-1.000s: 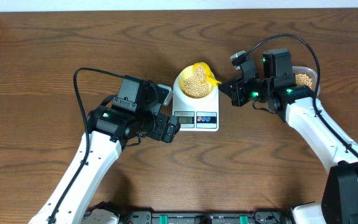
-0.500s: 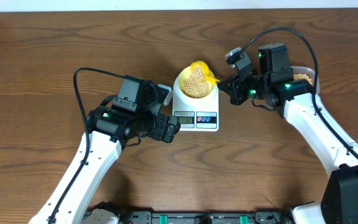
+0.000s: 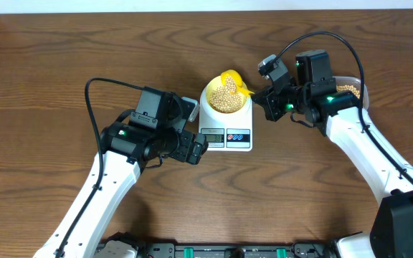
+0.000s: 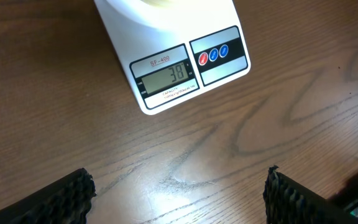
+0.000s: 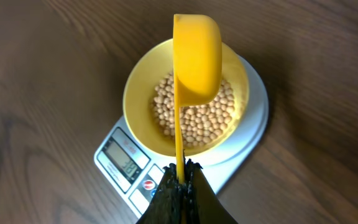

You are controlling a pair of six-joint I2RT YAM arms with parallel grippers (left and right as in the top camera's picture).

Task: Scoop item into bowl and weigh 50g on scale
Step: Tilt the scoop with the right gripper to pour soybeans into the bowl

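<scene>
The pale-yellow bowl [image 3: 209,93] [image 5: 138,102] sits on the white scale [image 3: 225,136] [image 5: 253,121] and holds a heap of beige beans [image 3: 226,98] [image 5: 197,118]. My right gripper [image 3: 259,98] [image 5: 180,177] is shut on the thin handle of a bright yellow scoop [image 3: 240,89] [image 5: 196,56]. The scoop is rolled over above the bowl, its rounded back toward the wrist camera. My left gripper [image 3: 199,147] [image 4: 178,180] hangs open over bare wood just in front of the scale [image 4: 185,62]. The scale's display reads 38.
A clear plastic tub [image 3: 350,89] with more beans stands behind my right arm at the right. The left arm's body lies left of the scale. Dark wood table runs all round, with its far edge along the top.
The right wrist has rolled, tipping the scoop further over the bowl. The left arm has not moved.
</scene>
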